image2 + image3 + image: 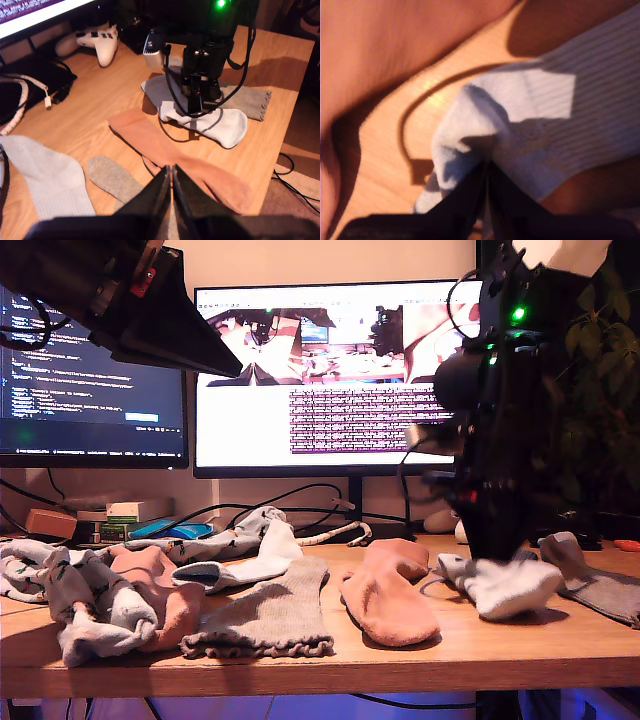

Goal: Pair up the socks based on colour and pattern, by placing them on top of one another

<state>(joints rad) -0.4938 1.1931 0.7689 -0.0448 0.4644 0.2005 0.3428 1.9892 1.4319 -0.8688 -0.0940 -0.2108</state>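
My second tool (487, 170) is down on the bench (450, 650) at the exterior view's right, clamped on a fold of the ribbed light blue-white sock (535, 125), which overlaps a grey-taupe sock (245, 100); my first tool (171, 172) hangs above a salmon-pink sock (150, 140), blades together, gripping nothing; other socks lie heaped at the exterior view's left.

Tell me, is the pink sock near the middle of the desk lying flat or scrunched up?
Flat. The pink sock lies spread out on the desk.
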